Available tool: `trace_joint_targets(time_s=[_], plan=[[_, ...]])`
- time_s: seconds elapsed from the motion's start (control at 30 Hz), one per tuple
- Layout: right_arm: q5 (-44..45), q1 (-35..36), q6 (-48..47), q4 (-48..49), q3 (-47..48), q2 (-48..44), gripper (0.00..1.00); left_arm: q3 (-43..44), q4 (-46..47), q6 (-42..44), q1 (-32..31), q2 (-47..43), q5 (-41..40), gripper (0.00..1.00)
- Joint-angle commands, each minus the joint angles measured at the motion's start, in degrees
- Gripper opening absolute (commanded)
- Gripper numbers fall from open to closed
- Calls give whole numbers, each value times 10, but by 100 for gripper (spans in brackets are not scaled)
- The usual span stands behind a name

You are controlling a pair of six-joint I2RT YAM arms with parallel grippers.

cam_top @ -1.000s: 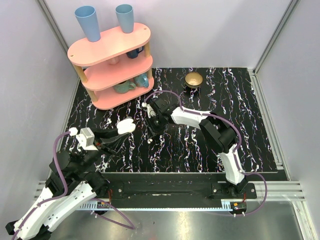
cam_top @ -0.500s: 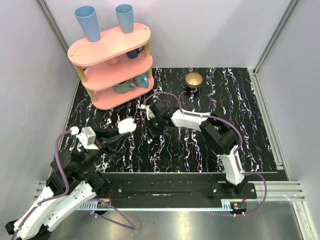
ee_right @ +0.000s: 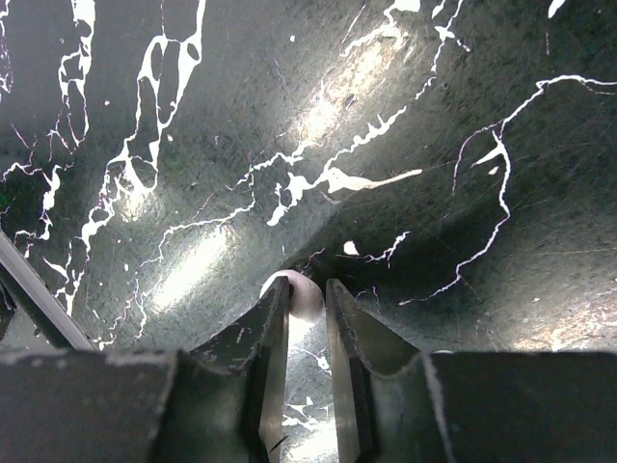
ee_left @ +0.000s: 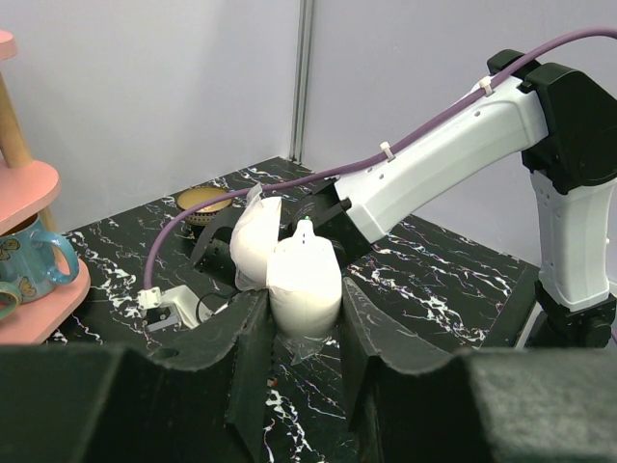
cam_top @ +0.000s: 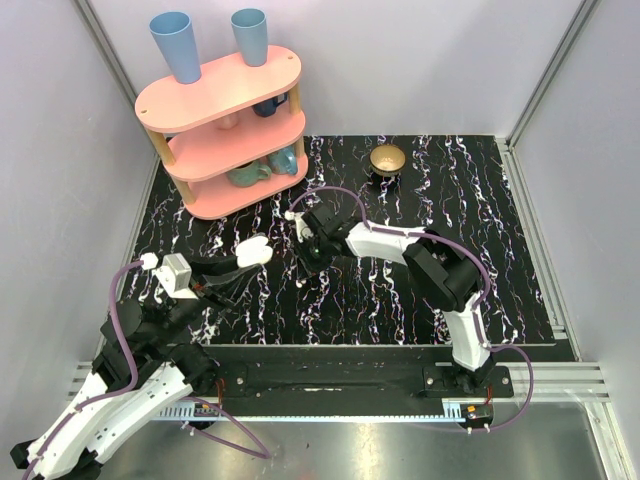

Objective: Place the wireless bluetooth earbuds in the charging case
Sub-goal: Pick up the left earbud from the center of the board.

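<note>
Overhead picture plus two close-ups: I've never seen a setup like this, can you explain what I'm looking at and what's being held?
These are two robot arms bolted to the near edge of a black marbled table. The overhead picture comes from a fixed camera above them. Each close-up comes from a camera on one arm's wrist, looking past its own fingers. On the table stand a pink shelf with cups and a small gold bowl. The left gripper holds a white charging case, lid open. The right gripper is down at the table, fingers close on either side of a tiny white earbud; whether it grips it yet, I can't tell.
</note>
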Motion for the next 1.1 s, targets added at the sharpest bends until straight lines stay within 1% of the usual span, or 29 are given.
trace_joint_targets(time_s=[0.0,0.17,0.3,0.4,0.53,0.63,0.7,0.83,0.87,0.93,0.97,1.03,1.07], plan=[[37,6,-14,-39,-32,4,27,4,35,-4,0,3,-8,0],[37,6,-15,-24,-49,-8,28,2,38,-6,0,4,-8,0],[36,6,-11,-12,-58,-15,22,3,38,-7,0,8,-5,0],[30,7,0,5,-68,-25,13,2,38,-8,0,8,-5,0],[26,6,28,33,-89,-41,12,-1,36,-11,0,6,-6,0],[29,6,57,76,-120,-70,11,-1,36,-11,-1,4,-9,0],[31,6,76,114,-137,-98,11,0,35,-11,0,4,-10,0],[51,6,132,196,-201,-164,10,-2,39,-11,0,7,-11,0],[57,6,141,214,-213,-198,9,-2,38,-11,0,8,-12,0],[76,7,161,252,-246,-237,9,-2,38,-11,0,10,-15,0],[85,7,164,269,-255,-277,9,-3,39,-11,0,11,-16,0],[113,9,174,281,-278,-319,9,-4,41,-12,0,12,-20,0],[124,9,177,288,-285,-362,9,-5,43,-13,0,12,-23,0]])
